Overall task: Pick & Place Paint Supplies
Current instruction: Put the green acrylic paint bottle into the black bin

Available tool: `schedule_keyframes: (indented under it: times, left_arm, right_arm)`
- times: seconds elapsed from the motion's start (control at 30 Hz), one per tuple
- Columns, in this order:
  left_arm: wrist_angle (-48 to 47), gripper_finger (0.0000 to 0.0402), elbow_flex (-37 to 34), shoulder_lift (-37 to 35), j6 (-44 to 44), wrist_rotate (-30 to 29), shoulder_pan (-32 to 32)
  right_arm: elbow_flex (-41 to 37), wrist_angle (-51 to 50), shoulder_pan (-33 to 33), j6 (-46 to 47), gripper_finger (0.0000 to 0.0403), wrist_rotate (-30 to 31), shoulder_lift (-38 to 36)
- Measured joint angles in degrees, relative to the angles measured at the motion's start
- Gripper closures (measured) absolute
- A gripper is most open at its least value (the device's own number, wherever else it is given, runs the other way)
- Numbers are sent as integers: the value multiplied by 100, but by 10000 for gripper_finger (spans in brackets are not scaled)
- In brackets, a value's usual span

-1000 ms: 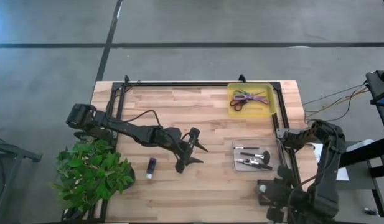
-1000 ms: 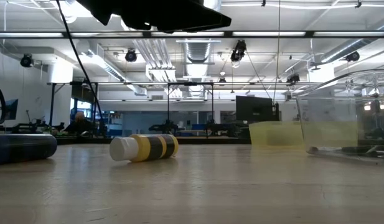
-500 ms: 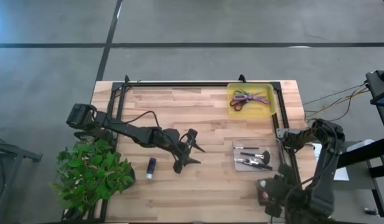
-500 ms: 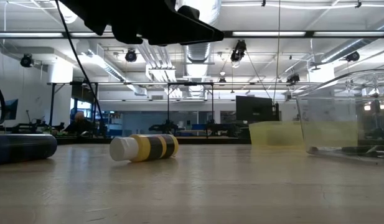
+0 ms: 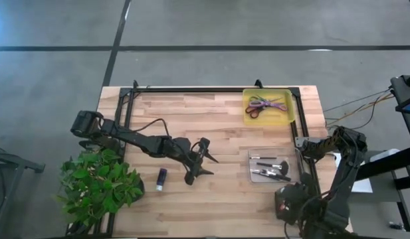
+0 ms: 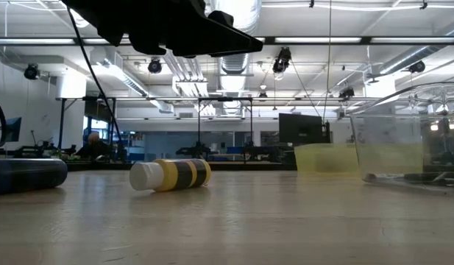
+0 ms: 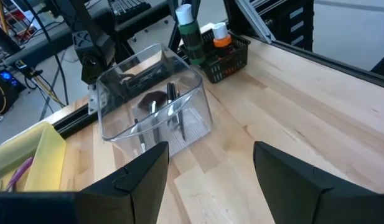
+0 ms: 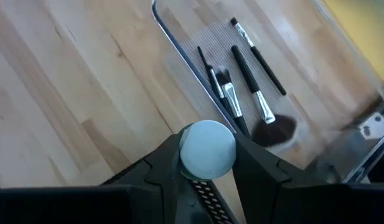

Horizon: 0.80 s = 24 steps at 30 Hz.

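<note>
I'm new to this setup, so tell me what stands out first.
The left gripper hovers open over the bare middle of the table, empty. The right gripper, at the table's right front corner, is shut on a white-capped bottle. Beside it, brushes lie in a clear tray; scissors fill a yellow bin.

left tool (image 5: 206,159): fingers spread, hovering mid-table | right tool (image 8: 207,163): clamped on a white-capped bottle (image 8: 207,148), near table's right front corner

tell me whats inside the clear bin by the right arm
The clear bin holds several dark-handled brushes, one with a wide fluffy head. Anything under the overlapping brushes is covered.
</note>
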Motion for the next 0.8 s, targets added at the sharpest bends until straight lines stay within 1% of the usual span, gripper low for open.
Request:
schedule_keyframes:
  times: [0.17,0.4,0.47,0.73,0.8]
  left_arm:
    - [-3,162,0,0,-1,0,0]
    - [-23,162,0,0,-13,4,0]
    - [-23,162,0,0,-38,5,0]
    - [-25,162,0,0,-42,13,0]
    - [-25,162,0,0,-42,13,0]
  right_arm:
    - [-20,0,-2,223,289,-250,0]
    - [-38,0,7,458,289,-306,2]
    - [-45,-1,12,546,289,-405,2]
    - [-136,-2,195,997,289,-586,11]
    - [-140,1,249,1088,289,-735,11]
